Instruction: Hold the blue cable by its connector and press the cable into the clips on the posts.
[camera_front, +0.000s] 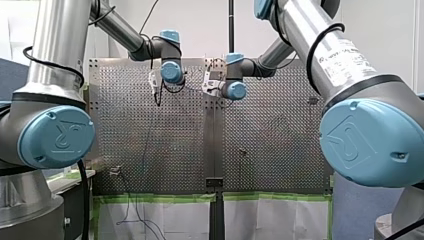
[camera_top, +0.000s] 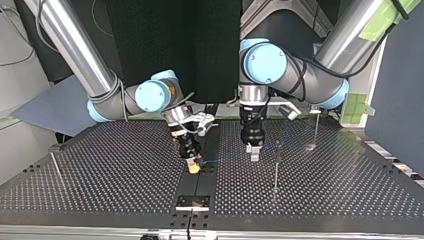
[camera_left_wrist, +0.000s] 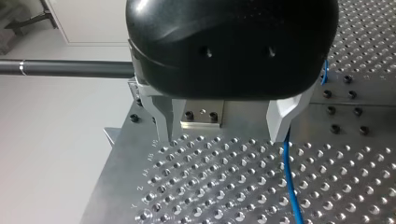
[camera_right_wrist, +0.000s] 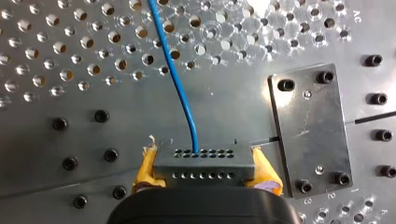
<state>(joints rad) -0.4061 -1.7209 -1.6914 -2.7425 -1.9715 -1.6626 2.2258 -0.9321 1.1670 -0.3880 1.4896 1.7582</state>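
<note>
Start with the right gripper (camera_right_wrist: 204, 158). Its fingers (camera_right_wrist: 147, 170) are clenching the connector (camera_right_wrist: 204, 166), with one yellow pad pressing on each short end, so they are standing only as far apart as the grey block is long. The connector is lying level just over the surface (camera_right_wrist: 56, 56). Its long axis is running across from finger to finger, and its rows of small holes are showing.

The cable (camera_right_wrist: 180, 88) is coming out of the middle of the connector's far side. It is pointing straight ahead of the gripper and curving gently to one side as it crosses the perforated surface away from the connector. A dark plate (camera_right_wrist: 310, 130), bolted flat to the surface, is lying just beside the connector, clear of the nearer pad.

The left gripper (camera_left_wrist: 224, 136) is hanging released. Its metal fingers (camera_left_wrist: 164, 119) are spread wide with nothing between them, and their tips are hovering close over the surface. A small metal block (camera_left_wrist: 201, 115) is sitting ahead of the gap. The cable is passing along the outside of one finger, and you cannot tell whether it is touching that finger.

In the top view, the left gripper is hanging near the connector, at the view's right of it, and the cable is running from the connector toward it. A thin post (camera_top: 276, 165) is standing upright a little further from the connector on that same side.
</note>
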